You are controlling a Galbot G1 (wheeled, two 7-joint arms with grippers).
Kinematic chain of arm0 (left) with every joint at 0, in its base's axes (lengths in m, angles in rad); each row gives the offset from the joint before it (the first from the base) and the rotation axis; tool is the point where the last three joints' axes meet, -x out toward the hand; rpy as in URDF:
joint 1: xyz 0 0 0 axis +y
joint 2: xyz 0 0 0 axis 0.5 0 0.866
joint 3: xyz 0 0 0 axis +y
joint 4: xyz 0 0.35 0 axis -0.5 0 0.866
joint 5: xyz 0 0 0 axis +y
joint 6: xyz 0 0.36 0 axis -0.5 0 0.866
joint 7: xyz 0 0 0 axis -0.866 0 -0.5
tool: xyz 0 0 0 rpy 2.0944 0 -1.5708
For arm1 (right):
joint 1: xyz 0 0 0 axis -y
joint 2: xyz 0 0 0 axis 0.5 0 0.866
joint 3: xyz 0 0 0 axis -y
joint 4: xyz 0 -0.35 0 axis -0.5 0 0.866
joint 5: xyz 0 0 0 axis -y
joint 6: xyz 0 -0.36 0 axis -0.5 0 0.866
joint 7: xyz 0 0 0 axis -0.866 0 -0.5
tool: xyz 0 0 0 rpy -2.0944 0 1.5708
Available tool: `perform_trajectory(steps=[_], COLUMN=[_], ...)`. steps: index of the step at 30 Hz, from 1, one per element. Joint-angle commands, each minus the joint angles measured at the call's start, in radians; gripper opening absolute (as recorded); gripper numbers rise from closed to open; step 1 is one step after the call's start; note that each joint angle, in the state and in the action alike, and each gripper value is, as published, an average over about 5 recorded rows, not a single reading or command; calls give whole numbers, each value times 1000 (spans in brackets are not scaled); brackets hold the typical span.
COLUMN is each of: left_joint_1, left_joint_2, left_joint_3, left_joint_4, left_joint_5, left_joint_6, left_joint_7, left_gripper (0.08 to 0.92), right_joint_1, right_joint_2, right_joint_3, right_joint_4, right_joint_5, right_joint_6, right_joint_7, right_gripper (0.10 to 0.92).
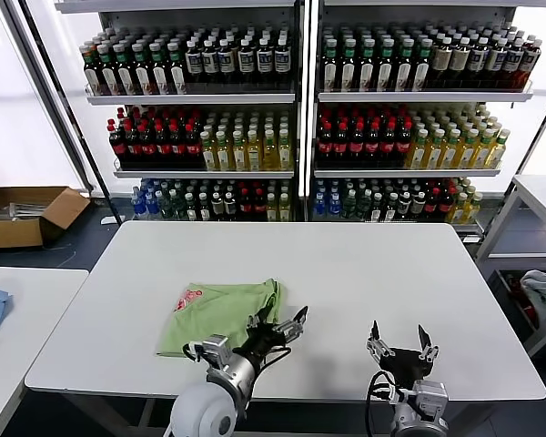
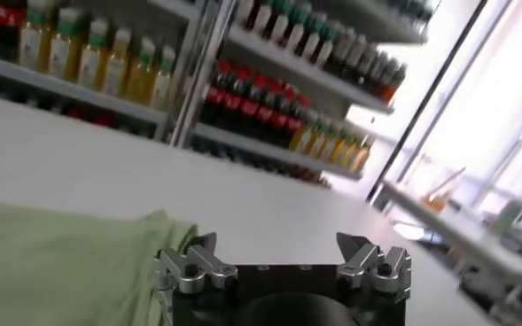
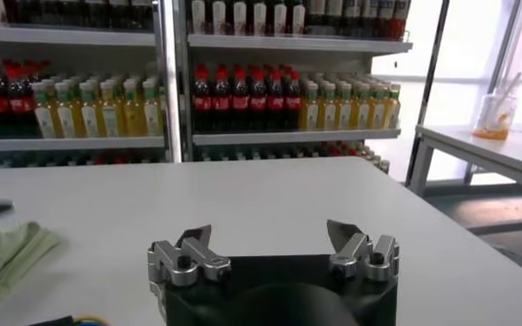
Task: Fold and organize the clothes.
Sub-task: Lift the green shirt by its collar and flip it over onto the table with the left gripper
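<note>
Lying folded, near-left on white surface (image 1: 364, 273): light green soft polo shirt (image 1: 214, 314). Left gripper (image 1: 275, 326) just right of it, fingers spread, empty; right gripper (image 1: 400, 344) likewise. Risk: withdrawing fingers snagging the near fold, undoing it.

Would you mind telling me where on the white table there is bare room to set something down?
The white table is bare along its far edge near the shelves and across its right half. The crowded part is the near left: the folded green polo shirt lies there, with the open left gripper at its right edge. The open right gripper hovers over the near edge.
</note>
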Motion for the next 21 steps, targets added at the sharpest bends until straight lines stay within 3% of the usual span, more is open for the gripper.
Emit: perform_trajectory(steps=[1, 5, 8, 21], left_joint_1=[-21, 17, 55, 39], left_joint_2=[129, 209, 230, 193], left_joint_3=[-255, -382, -421, -391], left_joint_4=[-88, -43, -10, 147], left_joint_5=[-71, 58, 76, 129], left_joint_6=[-8, -2, -11, -39], left_joint_7=[-80, -70, -57, -11], left_gripper=[823, 823, 823, 823], right_joint_1=[49, 86, 105, 113], right_joint_2=[-13, -25, -30, -26], right_joint_3=[-16, -25, -33, -42], right_joint_4=[-15, -37, -54, -74], right_joint_5=[20, 36, 43, 48], right_joint_6=[-6, -10, -11, -2], right_joint_7=[-1, 2, 2, -4], right_gripper=[823, 823, 823, 823])
